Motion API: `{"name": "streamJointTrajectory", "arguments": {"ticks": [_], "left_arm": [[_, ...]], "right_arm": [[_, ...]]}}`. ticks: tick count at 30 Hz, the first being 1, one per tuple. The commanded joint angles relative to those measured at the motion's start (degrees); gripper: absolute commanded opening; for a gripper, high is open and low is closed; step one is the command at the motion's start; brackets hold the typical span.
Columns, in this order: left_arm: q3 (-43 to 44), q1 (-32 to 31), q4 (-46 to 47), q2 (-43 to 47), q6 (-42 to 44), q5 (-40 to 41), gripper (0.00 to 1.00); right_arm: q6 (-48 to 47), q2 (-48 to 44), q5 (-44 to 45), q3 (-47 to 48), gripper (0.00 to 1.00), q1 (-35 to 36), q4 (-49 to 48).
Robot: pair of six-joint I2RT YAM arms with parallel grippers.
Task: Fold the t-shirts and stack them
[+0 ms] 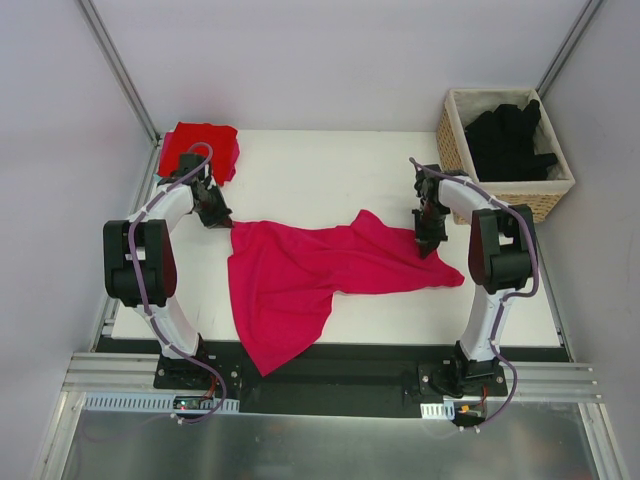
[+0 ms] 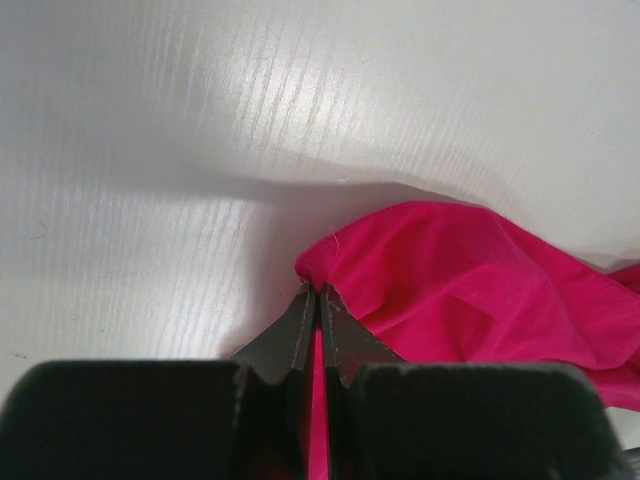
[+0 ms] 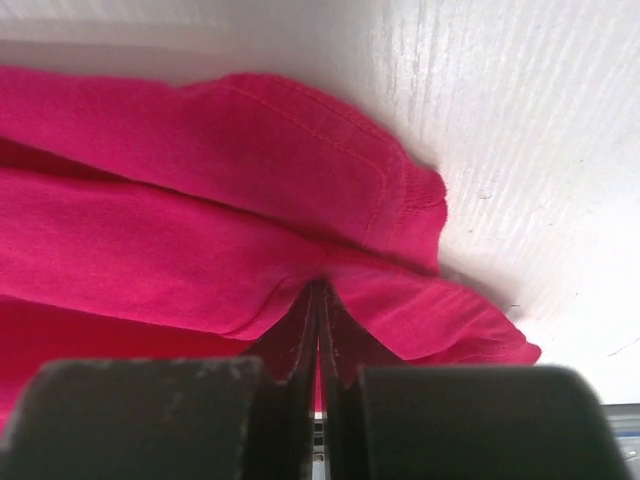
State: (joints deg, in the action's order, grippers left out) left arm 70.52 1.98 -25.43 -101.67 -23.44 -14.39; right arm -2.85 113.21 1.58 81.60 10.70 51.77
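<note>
White desk [image 1: 330, 170], pink shirt [image 1: 300, 275] sprawled across the middle, unfolded.
Pinched at one edge by left fingers [image 2: 318, 300], right fingers [image 3: 320, 297] shut and empty over the cloth, probably to stretch it flat first.

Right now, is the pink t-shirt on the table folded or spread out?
Spread, not folded: pink t-shirt lies rumpled across the table, left gripper pinching an edge, right gripper shut and empty over the cloth.
</note>
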Motion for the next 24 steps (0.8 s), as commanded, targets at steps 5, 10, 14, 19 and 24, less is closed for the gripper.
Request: {"name": "streamJointTrajectory", "arguments": {"ticks": [5, 10, 14, 19, 24], "left_arm": [[1.5, 0.7, -1.5, 2.6, 1.2, 0.2, 0.0], [1.3, 0.7, -1.4, 2.7, 1.1, 0.0, 0.0], [0.9, 0.7, -1.4, 2.8, 0.9, 0.0, 0.0], [1.5, 0.7, -1.4, 3.0, 1.0, 0.3, 0.0], [1.8, 0.9, -1.6, 3.5, 2.0, 0.5, 0.0]], "right_arm": [[0.7, -3.2, -0.4, 0.7, 0.12, -0.1, 1.8], [0.0, -5.5, 1.9, 0.5, 0.41, 0.2, 2.2], [0.0, -6.7, 2.4, 0.4, 0.46, 0.2, 2.2], [0.0, -4.1, 0.7, 0.2, 0.46, 0.2, 1.1], [0.4, -3.6, -1.1, -1.6, 0.45, 0.3, -0.5]]}}
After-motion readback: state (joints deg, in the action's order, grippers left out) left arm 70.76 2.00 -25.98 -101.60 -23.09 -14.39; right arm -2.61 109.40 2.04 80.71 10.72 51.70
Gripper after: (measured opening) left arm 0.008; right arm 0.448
